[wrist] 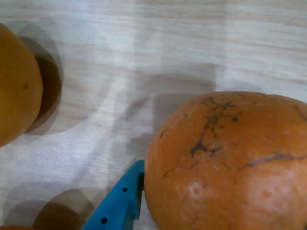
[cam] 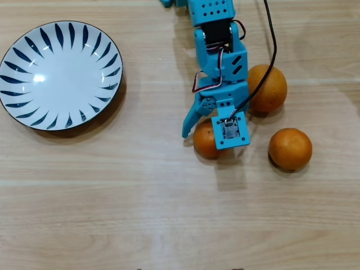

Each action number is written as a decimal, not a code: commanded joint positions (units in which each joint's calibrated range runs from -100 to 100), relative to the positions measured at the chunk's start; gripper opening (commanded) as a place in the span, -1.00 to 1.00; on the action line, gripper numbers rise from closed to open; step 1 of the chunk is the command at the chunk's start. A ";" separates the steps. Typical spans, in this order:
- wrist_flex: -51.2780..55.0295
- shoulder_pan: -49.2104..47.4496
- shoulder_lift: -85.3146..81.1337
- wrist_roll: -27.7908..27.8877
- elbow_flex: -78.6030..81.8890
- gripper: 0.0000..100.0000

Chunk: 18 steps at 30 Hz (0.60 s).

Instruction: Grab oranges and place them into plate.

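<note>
In the overhead view three oranges lie right of centre on the wooden table. The largest orange [cam: 268, 88] is partly under the arm, a second orange [cam: 290, 148] lies free to the right, and a small orange [cam: 205, 142] sits under my blue gripper [cam: 205, 140]. The gripper is open, its left finger [cam: 189, 119] splayed beside this fruit; the other finger is hidden under the wrist camera. The wrist view shows that orange [wrist: 230, 163] close up with a blue finger [wrist: 122, 201] at its left side. The plate [cam: 107, 56] is empty at the far left.
The arm [cam: 216, 34] reaches down from the top edge with a black cable [cam: 273, 39] trailing over the largest orange. In the wrist view another orange [wrist: 14, 86] lies at the left edge. Bare wood lies between the plate and the oranges.
</note>
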 commanded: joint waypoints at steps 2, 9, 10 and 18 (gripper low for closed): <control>-0.78 0.45 -0.31 -0.28 -0.45 -0.25; -0.78 0.45 -0.65 -0.28 -0.35 -0.65; -0.78 0.53 -0.82 -0.23 -0.35 -0.65; 0.16 0.37 -7.84 0.50 0.01 -0.58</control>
